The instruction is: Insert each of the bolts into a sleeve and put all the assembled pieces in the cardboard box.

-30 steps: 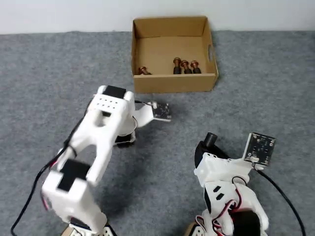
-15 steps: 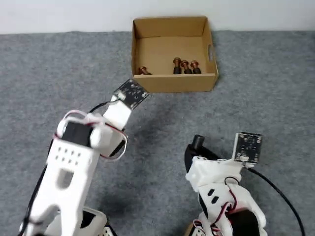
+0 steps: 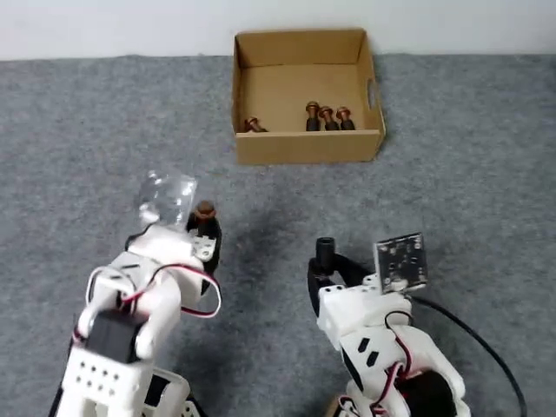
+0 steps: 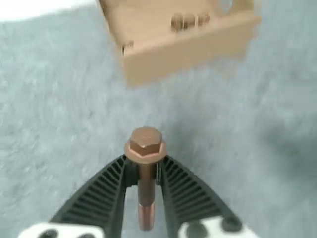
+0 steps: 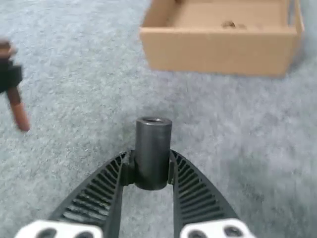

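My left gripper (image 4: 144, 173) is shut on a copper bolt (image 4: 144, 168), hex head up and pointing toward the cardboard box (image 4: 185, 52). From above, the bolt (image 3: 205, 211) shows at the tip of the left arm, left of centre. My right gripper (image 5: 151, 171) is shut on a black sleeve (image 5: 152, 148), held upright with its open end up; the high view has the sleeve (image 3: 326, 252) right of centre. The cardboard box (image 3: 304, 148) stands at the back and holds several assembled pieces (image 3: 328, 117). In the right wrist view the left arm's bolt (image 5: 17, 111) hangs off to one side.
Grey carpet (image 3: 469, 174) covers the table. The white wall runs behind the box. Open carpet lies between both grippers and the box front, and to either side of the box.
The left arm has risen from low over the carpet and swung round, now holding the bolt high at left of centre. The right arm with the sleeve has shifted left.
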Available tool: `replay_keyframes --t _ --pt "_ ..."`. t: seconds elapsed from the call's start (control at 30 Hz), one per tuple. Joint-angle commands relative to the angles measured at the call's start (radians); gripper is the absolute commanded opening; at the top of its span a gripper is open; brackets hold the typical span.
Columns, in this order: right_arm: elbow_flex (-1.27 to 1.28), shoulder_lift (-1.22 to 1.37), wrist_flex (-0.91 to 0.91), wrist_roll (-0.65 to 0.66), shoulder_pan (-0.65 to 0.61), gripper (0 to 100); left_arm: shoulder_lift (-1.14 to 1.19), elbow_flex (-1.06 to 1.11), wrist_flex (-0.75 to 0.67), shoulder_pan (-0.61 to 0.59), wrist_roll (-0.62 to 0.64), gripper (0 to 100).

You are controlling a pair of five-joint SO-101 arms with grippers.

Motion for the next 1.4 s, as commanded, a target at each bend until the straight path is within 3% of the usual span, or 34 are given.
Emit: replay_keyframes --t 0.0,0.2,0.47,0.97,1.1,1.37 --pt "0.005 0.001 -0.071 0.098 -0.079 0.8 -0.14 0.071 -0.161 0.003 0.114 0" --pt "0.049 0.001 -0.151 0.213 -0.205 0.8 -0.342 0.193 -0.308 0.012 0.31 0" --pt "0.115 -0.001 -0.289 0.324 -0.251 0.8 -0.505 0.213 -0.287 0.227 0.462 0" --pt "0.112 -0.005 -0.315 0.373 -0.265 0.8 -0.508 0.222 -0.196 0.219 0.462 0" --pt "0.112 -0.002 -0.392 0.374 -0.265 0.8 -0.508 0.222 -0.117 0.276 0.459 0" --pt "0.112 -0.004 -0.414 0.483 -0.265 0.8 -0.506 0.282 -0.094 0.324 0.408 0"
